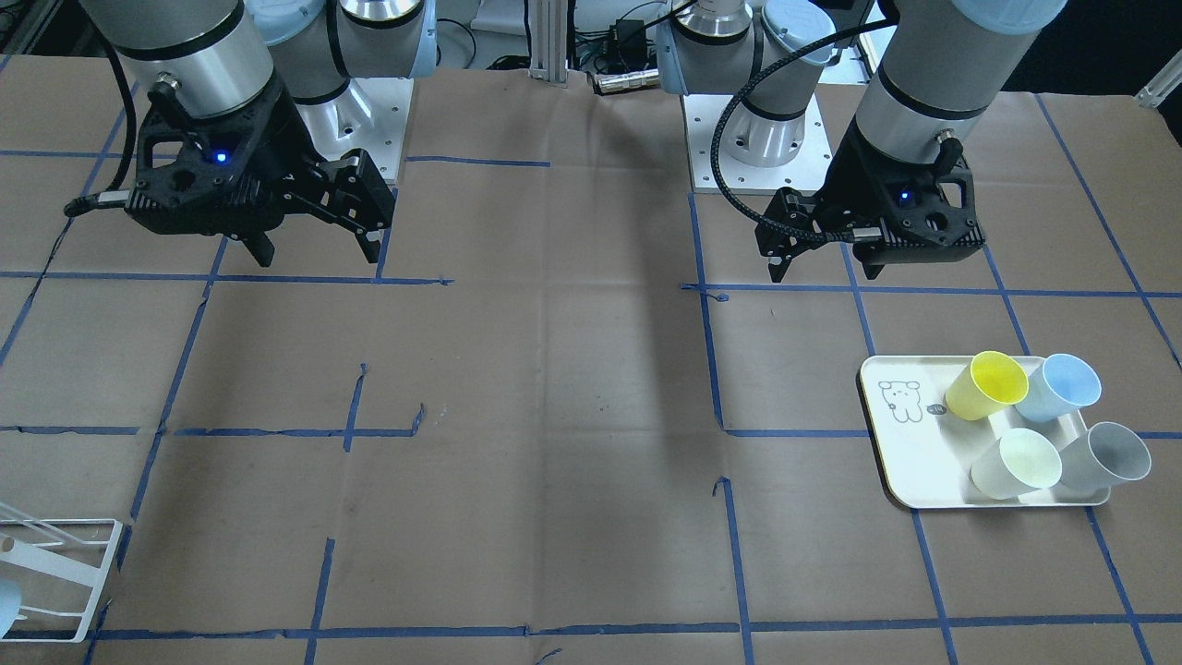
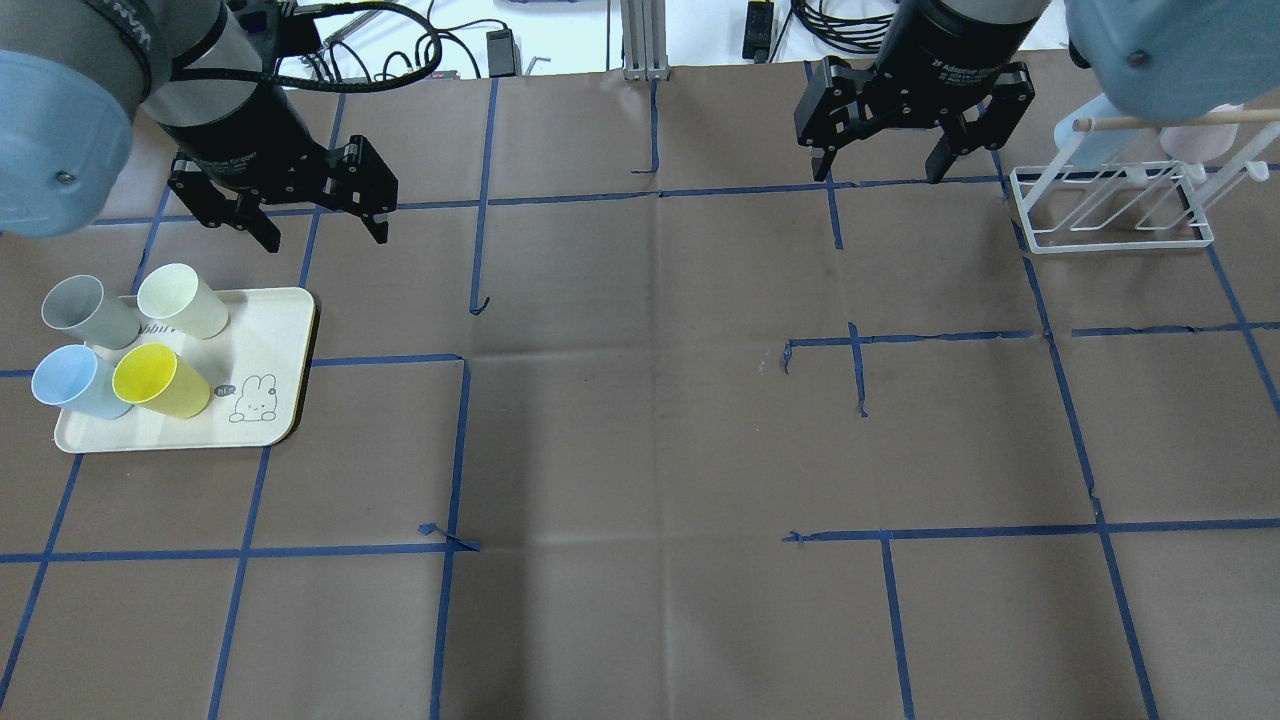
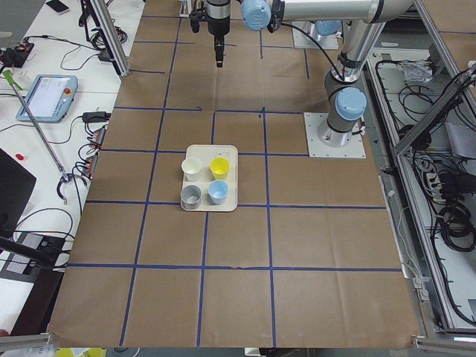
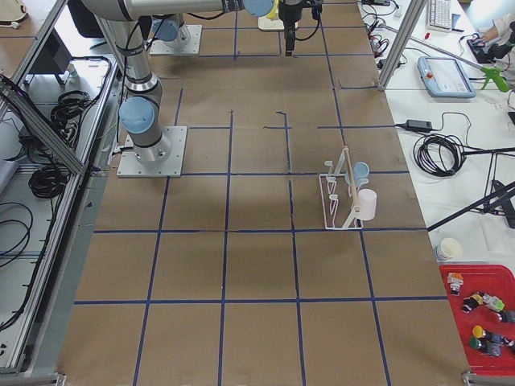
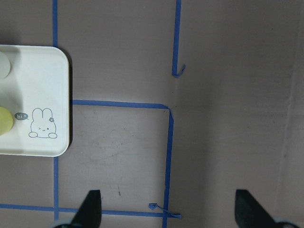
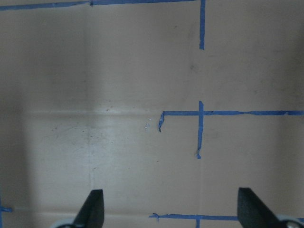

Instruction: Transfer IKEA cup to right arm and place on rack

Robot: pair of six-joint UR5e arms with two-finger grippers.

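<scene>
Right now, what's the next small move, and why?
Probably lower the left tool toward the yellow cup, the nearest on the tray: both tools hang open and empty, and no cup is lifted yet for handing to the right tool.

Silver-grey tubes on the right arm [image 1: 175,46] and left arm [image 1: 942,65], with pale-blue joint covers [image 2: 50,140]. Black ribbed wrist blocks [image 1: 194,185], each with a small blue lamp [image 1: 221,157]. Black two-finger right hand [image 1: 319,245] and left hand [image 2: 325,235]. Thick braided black hose [image 1: 725,148] at 9 o'clock of the left wrist in the front-facing view. Thin black wire [image 1: 125,102] on the right. White base plates [image 1: 794,175] dotted with screw holes.
</scene>
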